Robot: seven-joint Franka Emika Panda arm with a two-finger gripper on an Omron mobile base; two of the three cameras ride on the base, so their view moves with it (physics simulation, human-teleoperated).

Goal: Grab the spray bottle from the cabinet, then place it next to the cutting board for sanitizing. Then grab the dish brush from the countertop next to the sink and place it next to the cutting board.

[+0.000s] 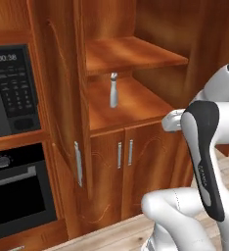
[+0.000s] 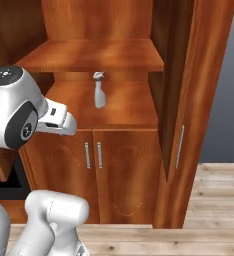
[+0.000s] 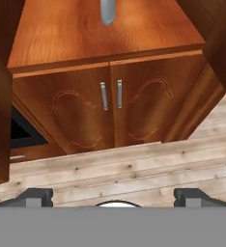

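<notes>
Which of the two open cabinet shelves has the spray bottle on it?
The lower shelf, just above the two closed doors. The spray bottle stands upright there, about midway back; the upper shelf is bare.

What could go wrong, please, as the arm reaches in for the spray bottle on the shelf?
The spray bottle is slim and upright, so a finger arriving off-centre could tip it. The shelf above sits low over it, so the hand might strike that board. The open gripper is far back, facing the lower doors, so it needs realigning.
</notes>
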